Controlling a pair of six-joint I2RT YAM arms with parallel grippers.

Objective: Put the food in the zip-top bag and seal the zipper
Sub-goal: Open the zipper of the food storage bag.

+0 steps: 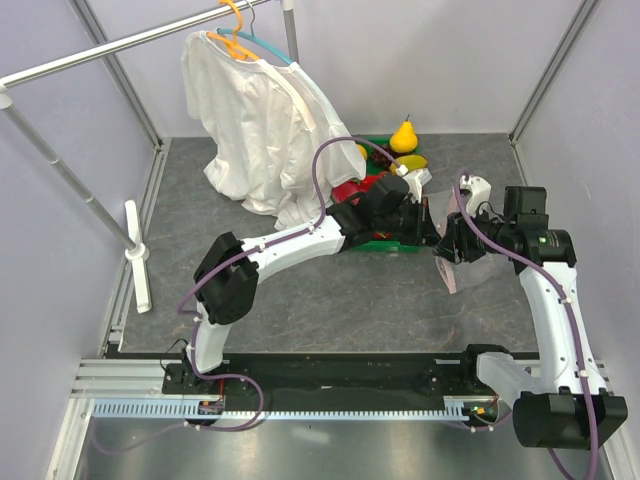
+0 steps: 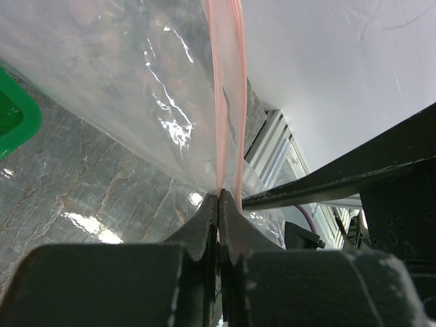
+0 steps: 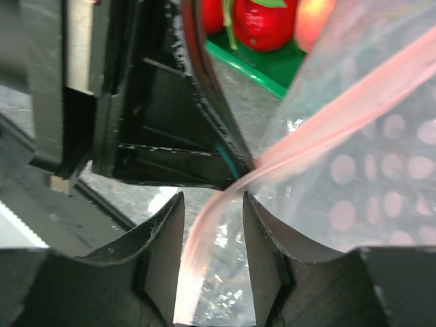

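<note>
Your left gripper (image 2: 219, 197) is clenching one end of the zipper (image 2: 228, 102). The zip-top bag (image 2: 136, 82) is hanging from it above the table's (image 2: 102, 197) right half, just off the green tray's (image 2: 13, 116) right edge. Your right gripper (image 3: 212, 199) is standing released astride the pink strip, neither pad touching it. You should be centring the strip between those pads, squeezing squarely beside the left claw, then sliding away while holding the strip taut.

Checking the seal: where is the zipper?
The zipper lies right of the tray in the top view, pinched by the left gripper, running between the right gripper's open jaws.
</note>
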